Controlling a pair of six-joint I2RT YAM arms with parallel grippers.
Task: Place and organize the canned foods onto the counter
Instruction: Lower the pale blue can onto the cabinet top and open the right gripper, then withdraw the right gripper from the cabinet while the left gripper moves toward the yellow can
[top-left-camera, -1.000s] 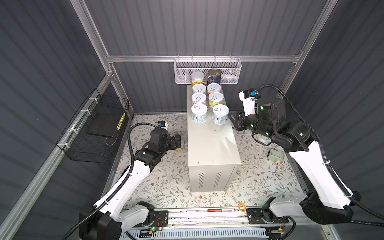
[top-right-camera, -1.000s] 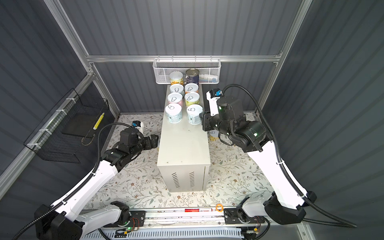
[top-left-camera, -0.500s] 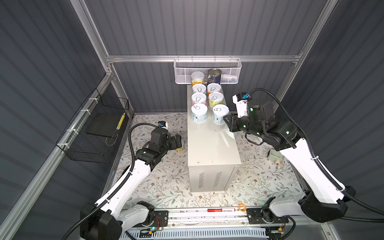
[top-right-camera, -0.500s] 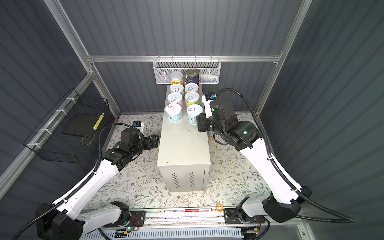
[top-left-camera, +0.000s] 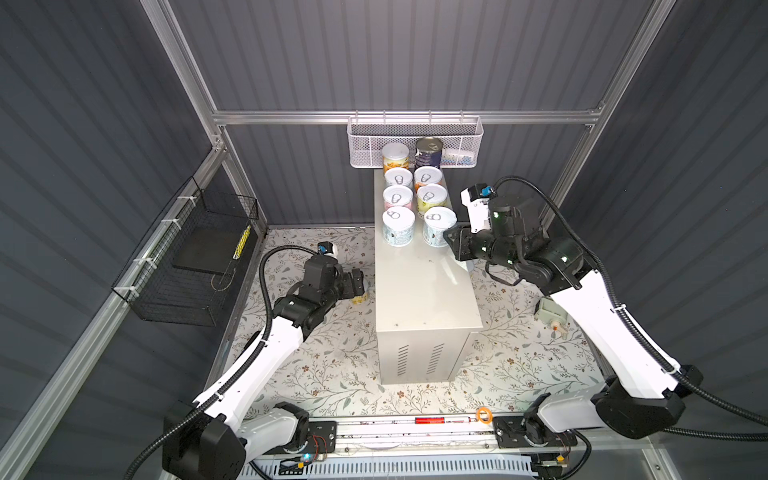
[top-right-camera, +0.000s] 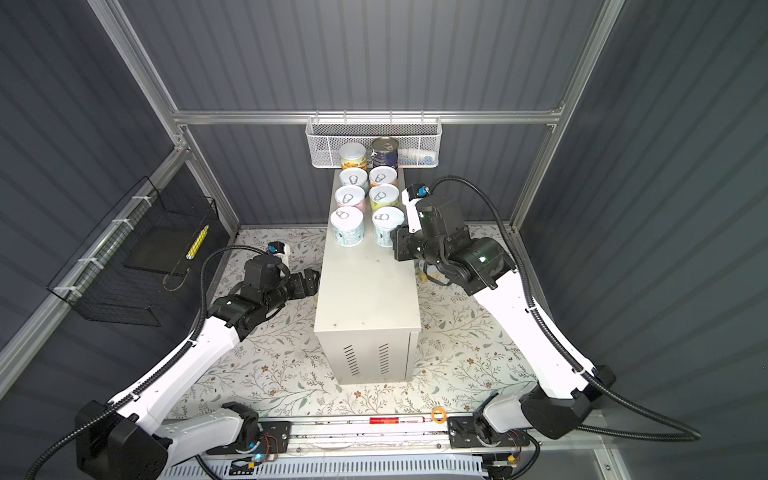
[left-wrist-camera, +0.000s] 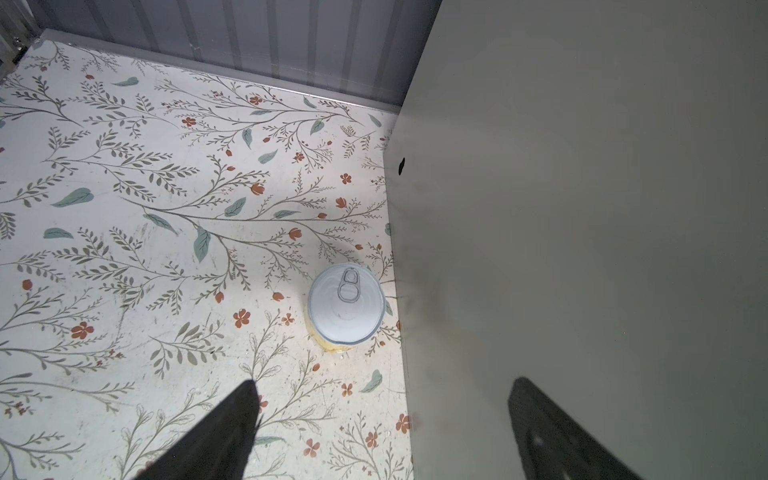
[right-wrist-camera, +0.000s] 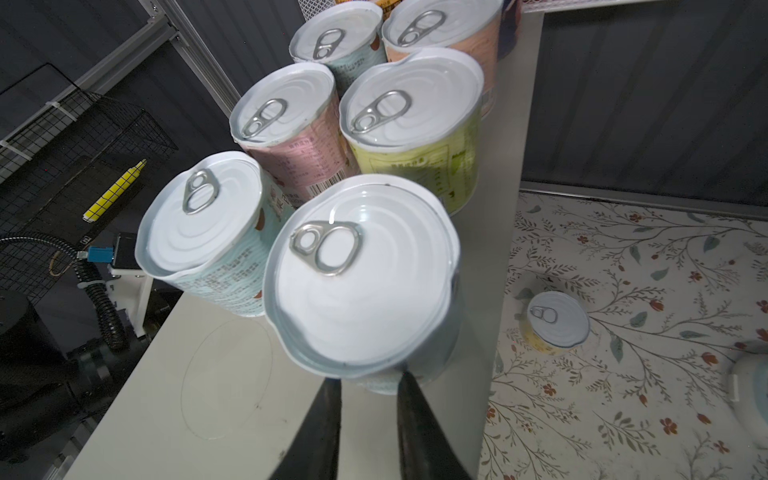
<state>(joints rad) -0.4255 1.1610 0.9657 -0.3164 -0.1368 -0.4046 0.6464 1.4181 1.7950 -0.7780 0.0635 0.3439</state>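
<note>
The counter (top-left-camera: 419, 291) is a tall white box in the middle of the floral floor. Several canned foods stand in two rows at its far end, from the navy can (top-left-camera: 428, 151) at the back to the pale blue front pair. My right gripper (right-wrist-camera: 368, 384) is shut, its tips at the base of the near right can (right-wrist-camera: 361, 270), with nothing between them. My left gripper (left-wrist-camera: 384, 395) is open low beside the counter's left wall (left-wrist-camera: 582, 208), just short of a yellow-labelled can (left-wrist-camera: 345, 307) on the floor. Another yellow can (right-wrist-camera: 557, 318) stands on the floor to the counter's right.
A white mesh basket (top-left-camera: 365, 141) hangs on the back wall behind the cans. On the left wall a black wire basket (top-left-camera: 187, 266) holds a yellow marker (top-left-camera: 242, 241). A small grey box (top-left-camera: 550, 311) lies on the floor at the right.
My right arm has swung left and down, bringing its shut gripper to the near right can on the counter. The left arm has barely moved.
</note>
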